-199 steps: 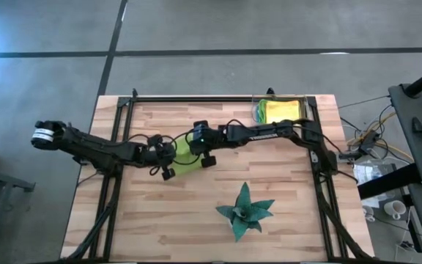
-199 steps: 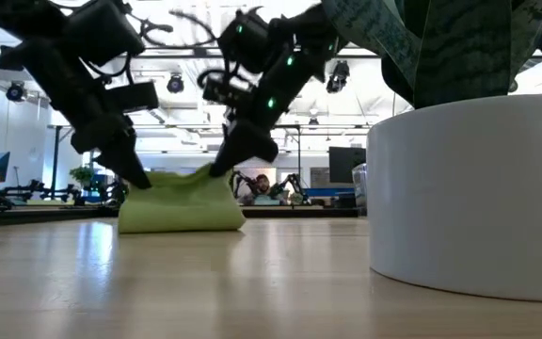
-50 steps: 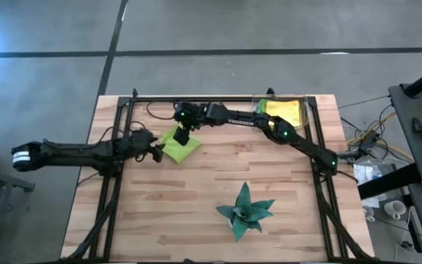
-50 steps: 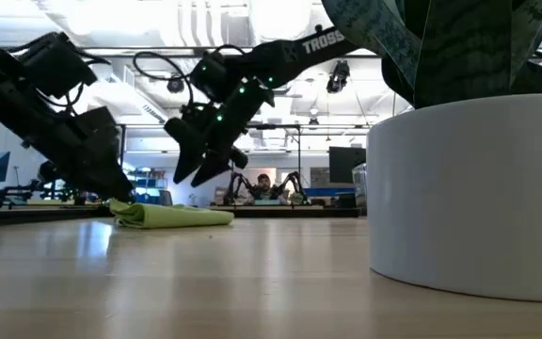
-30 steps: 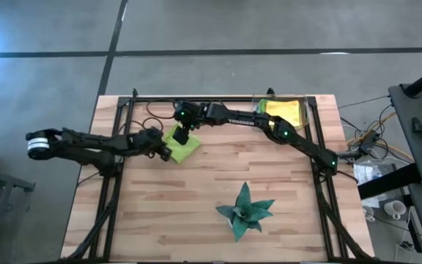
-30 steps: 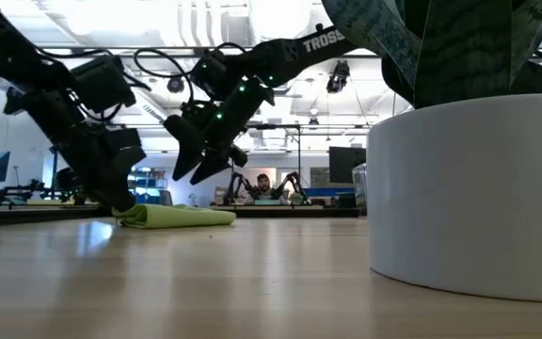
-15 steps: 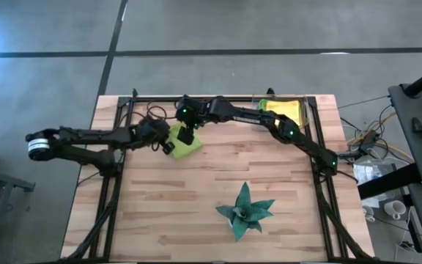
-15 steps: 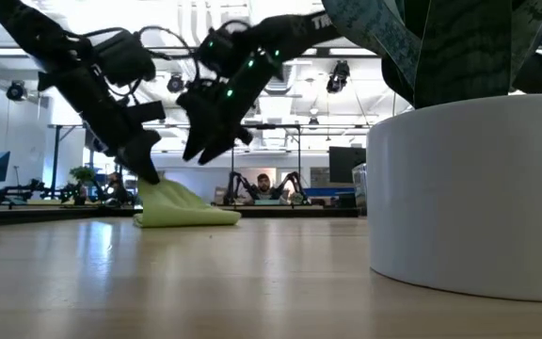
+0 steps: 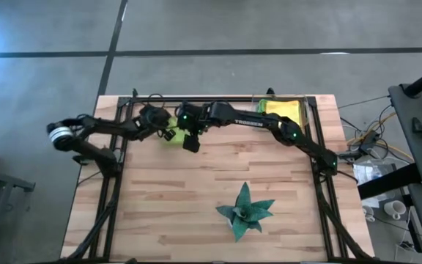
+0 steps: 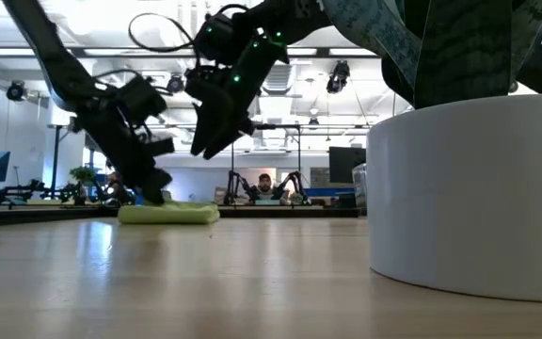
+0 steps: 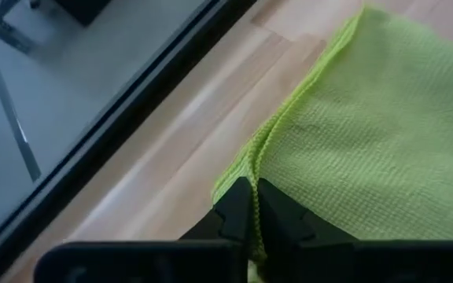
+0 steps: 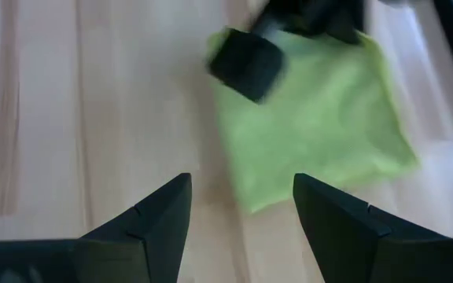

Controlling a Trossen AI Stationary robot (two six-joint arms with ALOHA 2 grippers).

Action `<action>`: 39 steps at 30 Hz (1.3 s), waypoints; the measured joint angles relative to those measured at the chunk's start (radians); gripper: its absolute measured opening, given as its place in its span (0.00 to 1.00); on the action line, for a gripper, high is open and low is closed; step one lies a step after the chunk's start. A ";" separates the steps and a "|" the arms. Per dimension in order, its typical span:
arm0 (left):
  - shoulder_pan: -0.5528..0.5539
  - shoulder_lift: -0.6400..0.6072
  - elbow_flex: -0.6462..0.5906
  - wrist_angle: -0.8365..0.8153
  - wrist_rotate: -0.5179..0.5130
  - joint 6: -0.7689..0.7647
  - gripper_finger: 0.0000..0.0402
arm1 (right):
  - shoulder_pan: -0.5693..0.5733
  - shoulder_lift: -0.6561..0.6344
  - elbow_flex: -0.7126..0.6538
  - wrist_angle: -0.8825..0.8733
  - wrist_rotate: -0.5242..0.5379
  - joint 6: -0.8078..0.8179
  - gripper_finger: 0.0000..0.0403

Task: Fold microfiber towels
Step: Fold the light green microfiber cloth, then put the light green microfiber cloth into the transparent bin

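Lime green microfiber towel (image 9: 171,136), upper centre on wooden table (image 9: 196,213): left gripper (image 11: 252,206) jaws pinched its hem, apparently for folding; right gripper (image 12: 241,206) jaws spread above.

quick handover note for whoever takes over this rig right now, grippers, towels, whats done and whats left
Left gripper: shut, pinching the edge of the lime green towel near the table's far edge.
Right gripper: open, empty, hovering just above the same towel.
The towel lies flat and folded on the wood, close to the black frame rail.
A stack of towels, yellow on top, sits at the far right corner by the right arm's base.
Teal spiky object sits at the near middle, untouched.
Done: the green towel looks folded.
Left: release it, then fold the towels in the corner stack.
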 joint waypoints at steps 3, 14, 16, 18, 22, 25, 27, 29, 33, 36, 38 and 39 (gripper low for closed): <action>0.008 0.075 0.012 0.064 0.000 0.050 0.05 | 0.020 0.020 -0.002 0.020 -0.001 -0.031 0.55; 0.013 0.081 0.033 0.096 0.001 0.090 0.52 | 0.047 0.014 -0.015 0.034 -0.048 -0.055 0.55; 0.011 0.012 0.033 0.029 0.001 0.100 0.60 | 0.025 0.013 -0.015 0.033 -0.048 -0.004 0.55; 0.004 -0.073 0.033 -0.058 0.001 0.100 0.66 | -0.005 0.013 -0.017 0.030 -0.046 0.053 0.55; -0.016 -0.274 0.027 -0.247 0.008 0.059 0.72 | -0.056 0.018 -0.026 0.066 0.012 0.090 0.55; -0.035 -0.414 -0.017 -0.302 0.081 -0.037 0.72 | -0.073 0.049 -0.029 0.128 0.079 0.111 0.55; -0.053 -0.496 -0.058 -0.301 0.152 -0.079 0.72 | -0.074 0.085 -0.031 0.150 0.080 0.118 0.55; -0.068 -0.568 -0.093 -0.301 0.183 -0.101 0.72 | -0.068 0.120 -0.036 0.162 0.086 0.120 0.55; -0.106 -0.697 -0.140 -0.301 0.224 -0.164 0.72 | -0.044 0.149 -0.037 0.166 0.155 0.100 0.55; -0.135 -0.770 -0.160 -0.299 0.278 -0.188 0.72 | -0.023 0.150 -0.037 0.094 0.191 0.085 0.55; -0.156 -0.805 -0.171 -0.301 0.298 -0.185 0.72 | -0.005 0.150 -0.037 0.006 0.180 0.088 0.55; -0.165 -0.819 -0.176 -0.302 0.310 -0.182 0.72 | 0.005 0.150 -0.031 -0.044 0.157 0.092 0.55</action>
